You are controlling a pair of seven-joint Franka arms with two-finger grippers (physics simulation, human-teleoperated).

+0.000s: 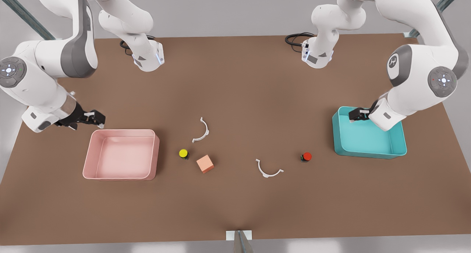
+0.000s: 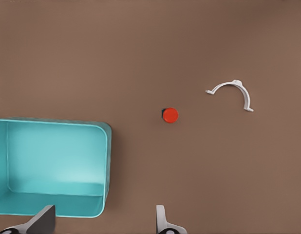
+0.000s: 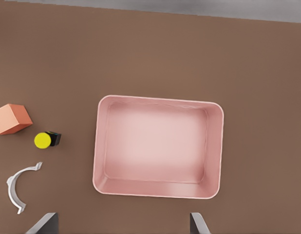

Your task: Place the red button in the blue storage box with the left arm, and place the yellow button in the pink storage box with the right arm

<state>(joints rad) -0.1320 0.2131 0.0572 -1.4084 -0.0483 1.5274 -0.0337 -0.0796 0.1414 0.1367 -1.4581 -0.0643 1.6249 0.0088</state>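
The smooth, round-cornered blue storage box [image 1: 371, 142] is seen at the front view's right, with the left gripper [image 1: 356, 115] held over its far corner, fingers spread wide and empty. The red button [image 1: 306, 157], a round cap on a black base, lies on the matte brown table [image 1: 235, 208] near that box. The right gripper [image 1: 96, 119] is poised beside the pink storage box [image 1: 121, 155], parted and empty. The yellow button [image 1: 183, 154] sits just beside a salmon cube [image 1: 205, 163]. Two white curved clips [image 1: 201, 131] are seen in full in the front view.
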